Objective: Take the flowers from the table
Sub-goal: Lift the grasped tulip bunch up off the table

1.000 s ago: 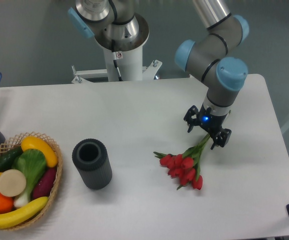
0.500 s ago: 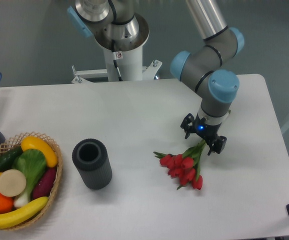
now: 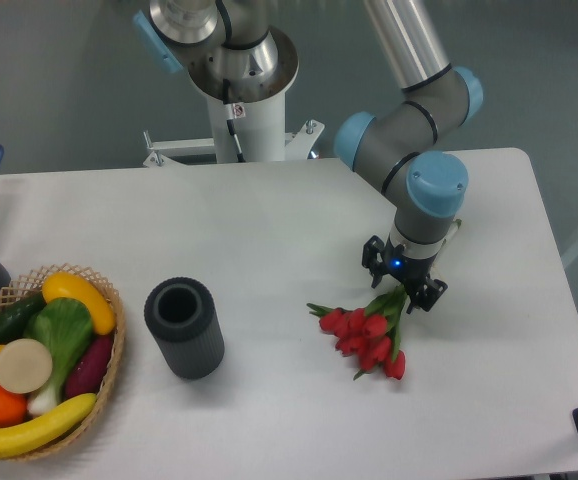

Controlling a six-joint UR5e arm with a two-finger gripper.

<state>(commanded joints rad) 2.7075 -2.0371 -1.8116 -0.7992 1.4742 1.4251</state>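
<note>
The flowers (image 3: 369, 335) are lying on the desk (image 3: 269, 240), stems running up-right from the red buds. The end effector (image 3: 403, 282) is hovering at the stem end, fingers spread either side of the stems, not yet pinching them.

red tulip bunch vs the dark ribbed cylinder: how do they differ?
The red tulip bunch with green stems lies flat; the dark grey ribbed cylinder stands upright, open-topped. The bunch is colourful and thin; the cylinder is plain and bulky. The bunch sits right under the gripper; the cylinder stands well clear. Both rest on the white table.
</note>
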